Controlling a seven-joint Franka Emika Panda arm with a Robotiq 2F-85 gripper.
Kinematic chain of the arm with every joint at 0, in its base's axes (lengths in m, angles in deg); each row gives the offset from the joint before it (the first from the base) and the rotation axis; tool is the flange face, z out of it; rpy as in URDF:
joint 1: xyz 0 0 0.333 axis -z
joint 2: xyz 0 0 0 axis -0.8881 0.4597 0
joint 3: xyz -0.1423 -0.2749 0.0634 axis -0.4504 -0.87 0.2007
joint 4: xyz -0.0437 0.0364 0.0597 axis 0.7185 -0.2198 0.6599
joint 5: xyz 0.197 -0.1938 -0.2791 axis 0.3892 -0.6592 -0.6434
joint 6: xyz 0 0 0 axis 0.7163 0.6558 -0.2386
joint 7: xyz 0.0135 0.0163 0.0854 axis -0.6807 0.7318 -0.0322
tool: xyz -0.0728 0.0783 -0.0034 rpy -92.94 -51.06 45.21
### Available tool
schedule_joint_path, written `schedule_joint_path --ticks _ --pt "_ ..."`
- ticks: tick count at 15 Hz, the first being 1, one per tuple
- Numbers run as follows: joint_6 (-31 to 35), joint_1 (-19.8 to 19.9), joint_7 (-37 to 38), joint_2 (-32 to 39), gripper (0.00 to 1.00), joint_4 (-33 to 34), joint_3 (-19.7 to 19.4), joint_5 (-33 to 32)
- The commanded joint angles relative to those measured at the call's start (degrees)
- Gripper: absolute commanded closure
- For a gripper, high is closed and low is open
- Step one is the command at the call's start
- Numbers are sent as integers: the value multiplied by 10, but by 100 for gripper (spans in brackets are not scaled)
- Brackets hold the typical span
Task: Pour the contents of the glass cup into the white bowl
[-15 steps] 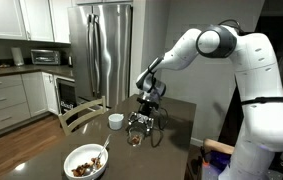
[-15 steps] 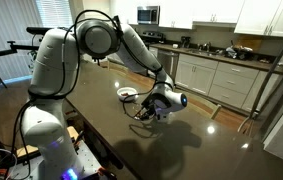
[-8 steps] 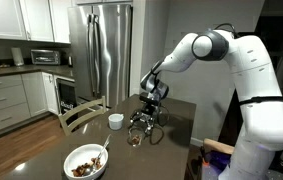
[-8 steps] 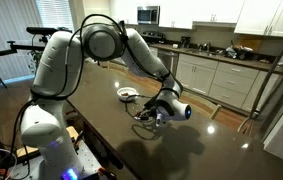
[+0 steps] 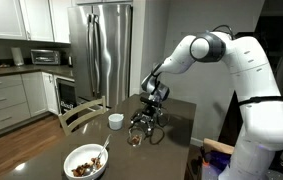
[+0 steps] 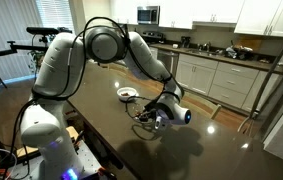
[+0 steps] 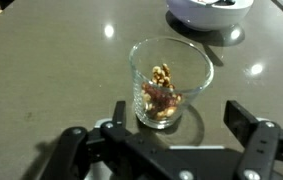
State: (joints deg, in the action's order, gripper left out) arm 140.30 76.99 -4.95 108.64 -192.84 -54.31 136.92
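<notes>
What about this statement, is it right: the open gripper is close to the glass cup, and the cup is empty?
Not quite. The glass cup is not empty: the wrist view shows brown and reddish food pieces in its bottom. The rest holds: the gripper is open and close to the cup.

In an exterior view the camera stands far back at the desk (image 5: 141, 162), facing the fridge (image 5: 101, 50). In an exterior view it looks across the desk toward the cupboards (image 6: 231, 85). The wrist view looks down, close above the glass cup (image 7: 168, 85). All three show the desk.
</notes>
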Motion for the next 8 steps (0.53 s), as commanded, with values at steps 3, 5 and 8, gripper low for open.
schedule_joint_path --ticks 3,5,8 --pt "-32 6 12 14 0 4 -1 43" --pt "-35 5 14 17 0 4 -2 51" --pt "-38 4 16 24 0 5 -4 58"
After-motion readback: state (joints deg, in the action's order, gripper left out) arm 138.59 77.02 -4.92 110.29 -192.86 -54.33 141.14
